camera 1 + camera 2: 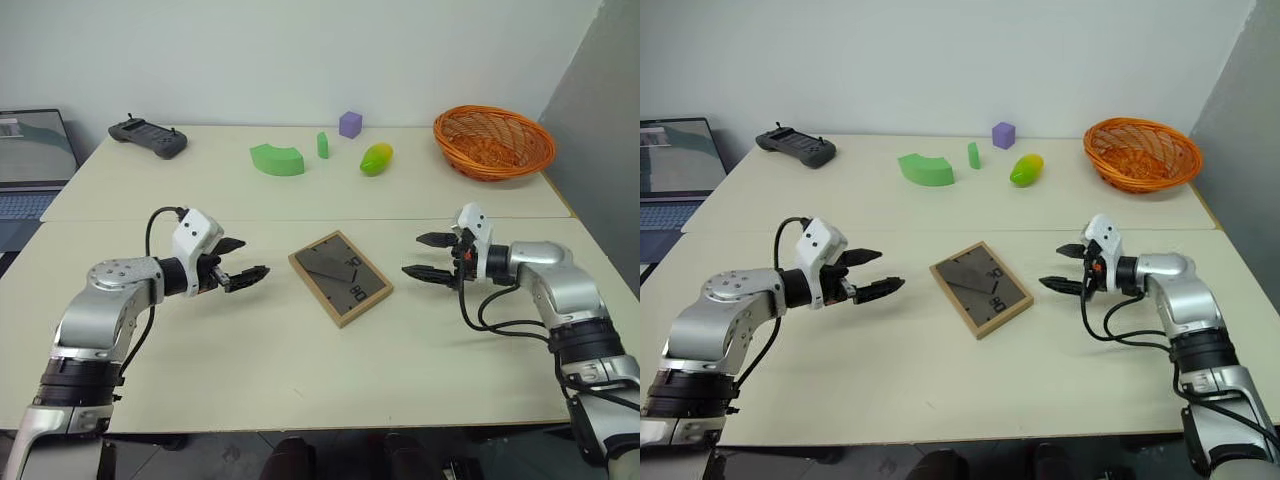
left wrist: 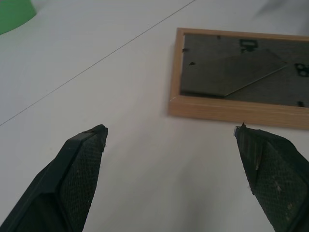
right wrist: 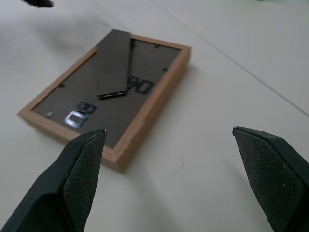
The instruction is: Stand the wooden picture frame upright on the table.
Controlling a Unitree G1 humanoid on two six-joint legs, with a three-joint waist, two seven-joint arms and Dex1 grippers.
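The wooden picture frame (image 1: 340,277) lies flat on the table (image 1: 300,360), dark grey back up, its folded triangular stand and clips showing (image 3: 113,92). It sits between my two grippers, touching neither. My left gripper (image 1: 243,259) hovers open to its left, fingers pointing at it. My right gripper (image 1: 428,256) hovers open to its right, also aimed at it. In the left wrist view the frame (image 2: 236,79) lies just beyond the open fingertips (image 2: 91,145).
At the back of the table stand a green arch block (image 1: 276,159), a small green block (image 1: 323,145), a purple cube (image 1: 350,124), a green-yellow mango-like fruit (image 1: 377,158) and an orange basket (image 1: 493,142). A black controller (image 1: 147,137) lies far left, a laptop (image 1: 30,165) further left.
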